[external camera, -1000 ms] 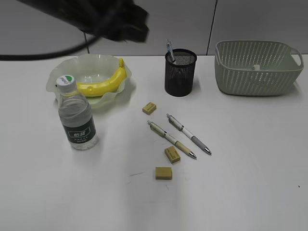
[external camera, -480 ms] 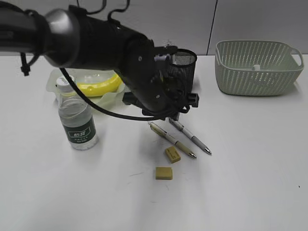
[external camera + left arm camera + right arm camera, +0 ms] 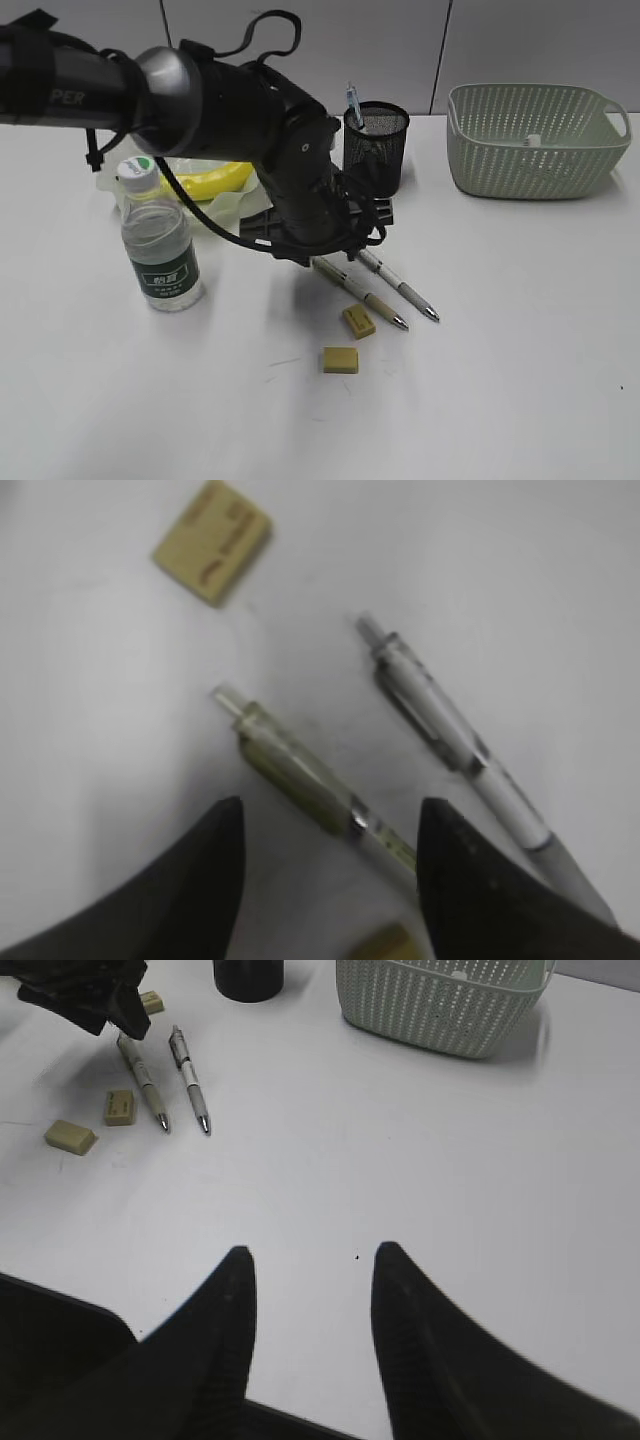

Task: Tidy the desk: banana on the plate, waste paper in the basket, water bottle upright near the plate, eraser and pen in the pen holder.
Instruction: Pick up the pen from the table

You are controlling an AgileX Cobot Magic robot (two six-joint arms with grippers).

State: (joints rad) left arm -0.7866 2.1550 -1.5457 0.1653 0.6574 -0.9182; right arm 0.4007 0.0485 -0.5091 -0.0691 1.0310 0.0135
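Our left pincer (image 3: 325,865) hangs spread wide and holds nothing, its two black fingers straddling the slim olive-barrelled pen (image 3: 310,780) that lies flat on the plain white desk (image 3: 500,350); our right pincer (image 3: 312,1290) is likewise parted and empty, well apart from the work. We judge the pen light, stiff and smooth, apt to roll or slip, so we would pinch it across the barrel middle. Just to one side lies a second, white-and-grey pen (image 3: 450,735), near enough to be nudged; beyond the fingertips sits a small tan block eraser (image 3: 212,542), and two more erasers (image 3: 359,321) lie nearby. The black wire-mesh pen holder (image 3: 376,148) stands beyond the arm, one pen already in it.
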